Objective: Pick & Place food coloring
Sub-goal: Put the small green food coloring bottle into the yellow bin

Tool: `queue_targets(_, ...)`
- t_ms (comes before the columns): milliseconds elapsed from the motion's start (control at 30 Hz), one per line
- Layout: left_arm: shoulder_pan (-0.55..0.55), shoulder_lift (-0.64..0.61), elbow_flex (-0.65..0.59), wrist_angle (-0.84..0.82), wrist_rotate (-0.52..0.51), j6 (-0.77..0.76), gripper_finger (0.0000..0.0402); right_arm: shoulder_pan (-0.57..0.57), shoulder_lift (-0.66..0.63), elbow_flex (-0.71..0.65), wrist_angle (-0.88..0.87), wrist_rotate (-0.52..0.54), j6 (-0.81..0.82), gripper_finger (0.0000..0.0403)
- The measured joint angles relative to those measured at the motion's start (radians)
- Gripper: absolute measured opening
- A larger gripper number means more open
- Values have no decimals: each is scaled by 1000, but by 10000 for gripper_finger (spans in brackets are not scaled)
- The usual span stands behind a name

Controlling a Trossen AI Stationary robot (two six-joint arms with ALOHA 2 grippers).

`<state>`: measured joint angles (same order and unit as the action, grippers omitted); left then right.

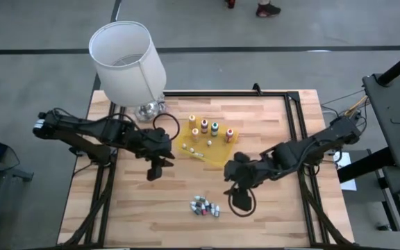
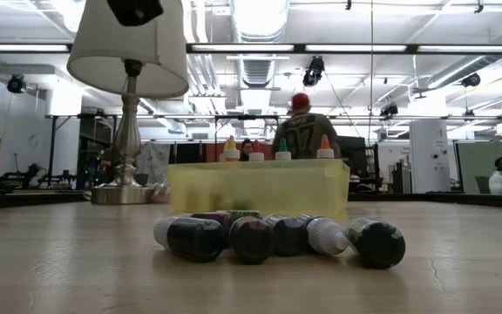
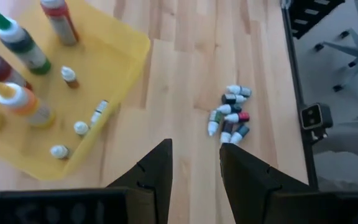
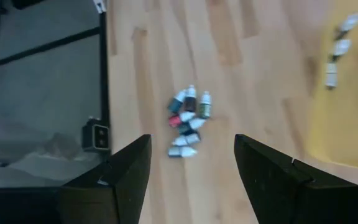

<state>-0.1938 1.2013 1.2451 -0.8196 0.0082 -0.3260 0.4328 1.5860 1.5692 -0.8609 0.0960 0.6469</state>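
Here, first, a big pale wooden table (image 1: 137, 201), with a tall white lamp with a silver foot (image 1: 123, 59) standing at its far left corner.

Next, two dark arms reaching in from the sides. Left gripper (image 1: 155, 170) hanging over bare wood just beside the tray, fingers a little apart, holding nothing. Right gripper (image 1: 233, 189) hanging between the tray and the little pile, fingers about half open, holding nothing too.

Then a flat yellow plastic tray (image 1: 217, 151) near the middle of the table. Standing upright in it, the finger-long squeeze bottles of food coloring (image 1: 205, 128), red, orange, yellow and green, with coloured pointed tips. Lying in the tray too, a few tiny loose vials (image 3: 79, 127).

Smallest of all, a pile of tiny mixed-colour vials (image 1: 204, 206), out on the wood near the front edge, lying on their sides and touching each other.

Probably very light, and probably soft plastic, so easy to squash. Round and smooth, so likely to roll or slip away. Best to pinch one vial gently across its fat middle, not the thin tip. Best to start at the edge of the pile, away from the packed middle.

Hard to count the vials in the pile. Only the tips of the tall bottles showing above the tray wall in the low view. Just a bit of the left gripper showing there. No labels clear enough to read.
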Motion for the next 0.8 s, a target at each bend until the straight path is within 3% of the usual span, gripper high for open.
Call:
queue_targets(167, -20, -26, -71, 35, 27, -18, 106, 0, 7, -119, 130, -65, 77, 221)
queue_targets(367, -55, -45, -136, 112, 35, -18, 106, 13, 79, -180, 142, -154, 169, 221)
queue_targets(567, -75, -42, -165, 156, 58, -19, 106, 30, 186, -169, 147, -257, 194, 221)
queue_targets(800, -78, -41, -169, 189, 60, -18, 106, 44, 295, -60, 154, -266, 236, 221)
